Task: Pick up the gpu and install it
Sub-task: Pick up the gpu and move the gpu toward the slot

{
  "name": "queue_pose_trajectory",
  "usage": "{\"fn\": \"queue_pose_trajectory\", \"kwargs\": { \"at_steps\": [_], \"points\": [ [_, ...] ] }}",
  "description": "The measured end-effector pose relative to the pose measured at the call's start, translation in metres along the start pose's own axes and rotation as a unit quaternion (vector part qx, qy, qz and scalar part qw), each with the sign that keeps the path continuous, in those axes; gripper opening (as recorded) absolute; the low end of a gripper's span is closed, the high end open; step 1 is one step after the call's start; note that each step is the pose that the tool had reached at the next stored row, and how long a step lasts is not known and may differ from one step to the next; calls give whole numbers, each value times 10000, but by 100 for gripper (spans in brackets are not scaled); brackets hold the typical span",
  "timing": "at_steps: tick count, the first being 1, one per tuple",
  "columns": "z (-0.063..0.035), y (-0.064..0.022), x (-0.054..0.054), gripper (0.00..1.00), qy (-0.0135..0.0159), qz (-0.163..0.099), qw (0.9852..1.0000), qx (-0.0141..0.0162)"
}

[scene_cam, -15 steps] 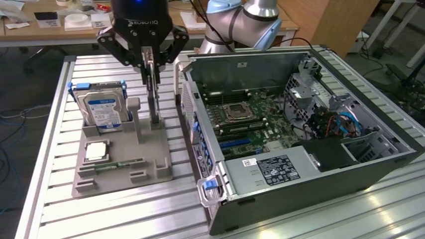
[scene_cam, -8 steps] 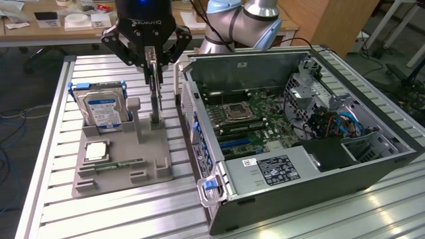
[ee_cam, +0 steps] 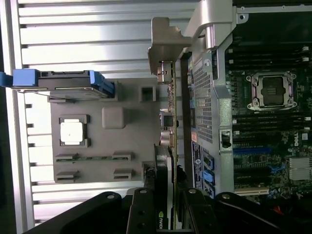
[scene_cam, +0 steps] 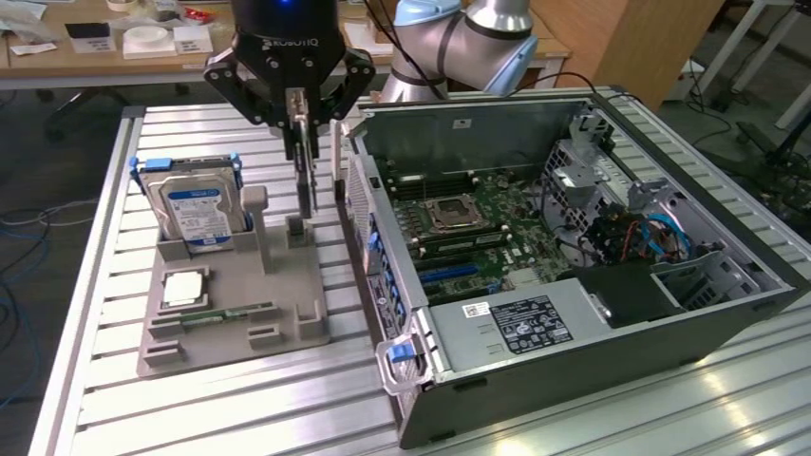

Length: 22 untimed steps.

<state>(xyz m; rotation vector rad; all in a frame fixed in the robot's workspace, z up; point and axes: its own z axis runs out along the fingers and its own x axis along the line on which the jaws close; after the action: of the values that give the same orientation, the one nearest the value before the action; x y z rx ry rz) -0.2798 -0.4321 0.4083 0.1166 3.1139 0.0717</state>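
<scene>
Black on grey: clamping the gripper (scene_cam: 299, 122) tight on the top edge of the gpu (scene_cam: 304, 185), hanging on edge straight below, lifted clear of the holder (scene_cam: 216, 334). Probably needing a carry over to the case, staying off the case (scene_cam: 571, 380) wall just beside. Counting outward: one gpu, one holder, one case, one hard drive (scene_cam: 197, 204), one processor (scene_cam: 184, 288), one memory stick (scene_cam: 222, 313).

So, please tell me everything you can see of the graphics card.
The graphics card is a thin dark board with a green edge and a silver metal bracket at one end. It stands upright, clamped in the gripper, over the gray holder, close beside the open computer case. It does not touch the holder.
</scene>
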Motion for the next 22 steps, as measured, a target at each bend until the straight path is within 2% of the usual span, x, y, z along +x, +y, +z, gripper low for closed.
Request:
{"fn": "queue_pose_trajectory", "kwargs": {
  "at_steps": [22],
  "points": [
    [7, 21, -278, 27, 0, 0, 10000, 0]
  ]
}}
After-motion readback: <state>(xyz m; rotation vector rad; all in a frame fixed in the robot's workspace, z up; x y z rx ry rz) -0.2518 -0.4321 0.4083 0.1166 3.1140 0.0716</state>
